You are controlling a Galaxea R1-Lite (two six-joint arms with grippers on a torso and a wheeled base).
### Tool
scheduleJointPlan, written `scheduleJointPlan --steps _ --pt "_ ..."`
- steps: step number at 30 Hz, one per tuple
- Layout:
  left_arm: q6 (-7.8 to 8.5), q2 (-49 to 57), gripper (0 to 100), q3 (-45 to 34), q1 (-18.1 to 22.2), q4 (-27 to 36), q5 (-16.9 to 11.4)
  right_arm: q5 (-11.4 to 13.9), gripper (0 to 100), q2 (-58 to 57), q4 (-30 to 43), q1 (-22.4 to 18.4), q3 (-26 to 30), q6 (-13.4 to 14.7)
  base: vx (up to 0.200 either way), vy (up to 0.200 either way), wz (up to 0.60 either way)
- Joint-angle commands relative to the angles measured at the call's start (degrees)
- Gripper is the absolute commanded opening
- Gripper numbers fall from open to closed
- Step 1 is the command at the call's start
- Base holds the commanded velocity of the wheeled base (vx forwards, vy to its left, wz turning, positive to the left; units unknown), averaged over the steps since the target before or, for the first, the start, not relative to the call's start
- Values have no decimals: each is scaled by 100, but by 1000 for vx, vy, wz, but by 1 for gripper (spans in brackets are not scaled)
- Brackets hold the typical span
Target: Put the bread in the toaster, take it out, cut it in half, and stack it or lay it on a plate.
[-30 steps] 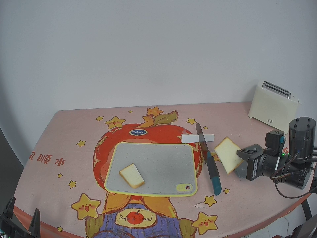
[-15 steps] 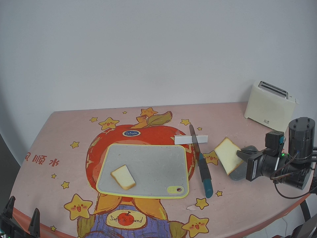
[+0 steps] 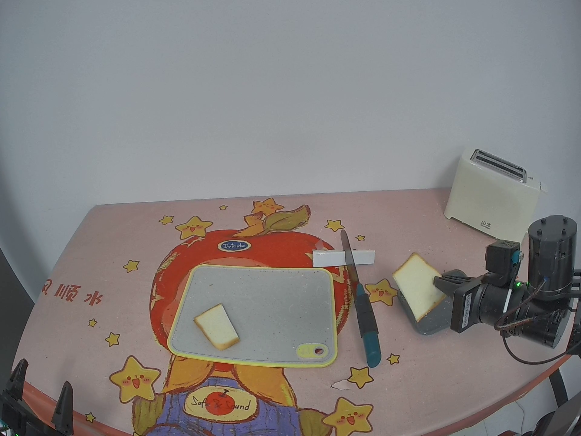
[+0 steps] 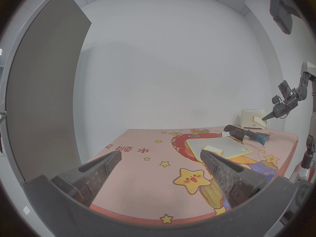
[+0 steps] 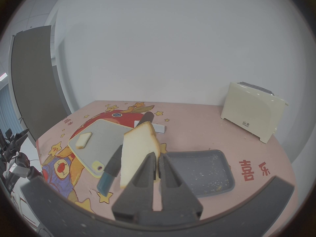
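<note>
In the head view the bread slice (image 3: pixel 419 286) and the right claw (image 3: pixel 437 283) cover most of the grey tray (image 3: pixel 423 323). The picture's bottom edge cuts off the left claw (image 3: pixel 41 378) below its tips. From the right wrist, the slice hides the middle of the knife (image 5: pixel 112 165). The insides of the toaster (image 3: pixel 491 195) slots cannot be made out.

You have a pink table (image 3: pixel 423 231) in front of you, printed with a red apple, smiling yellow stars and red characters. The cutting board (image 3: pixel 272 292) is speckled grey with a yellow rim. The knife (image 3: pixel 363 310) has a dark blade and a black handle tipped in teal. The toaster (image 3: pixel 490 198) is cream, the tray (image 3: pixel 431 327) slate grey, the strip (image 3: pixel 343 257) white. Both breads — the larger slice (image 3: pixel 417 286) and the smaller piece (image 3: pixel 216 327) — show pale crumb and a tan crust.
</note>
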State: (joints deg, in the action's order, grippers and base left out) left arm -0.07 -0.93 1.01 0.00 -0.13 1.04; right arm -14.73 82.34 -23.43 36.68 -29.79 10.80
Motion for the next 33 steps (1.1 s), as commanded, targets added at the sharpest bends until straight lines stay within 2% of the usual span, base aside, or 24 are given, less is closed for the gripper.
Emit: scheduleJointPlan --steps 1,8,14,19,29,33 --pt "-1 57 100 -101 0 -4 2 5 0 11 40 -12 -9 1 0 0 0" --pt "-1 57 100 -101 0 -4 2 -4 0 11 58 -38 0 1 0 -171 0" --pt "-1 57 100 -101 -9 -4 2 -13 0 90 49 -73 0 54 0 0 0" --pt "-1 57 100 -101 -9 -4 2 -109 0 318 23 -258 26 71 0 0 0" --pt "-10 57 100 -101 -9 -4 2 -136 0 661 40 -267 35 115 0 0 0" --pt "-10 57 100 -101 0 -4 2 -145 0 775 40 -267 17 317 0 0 0"
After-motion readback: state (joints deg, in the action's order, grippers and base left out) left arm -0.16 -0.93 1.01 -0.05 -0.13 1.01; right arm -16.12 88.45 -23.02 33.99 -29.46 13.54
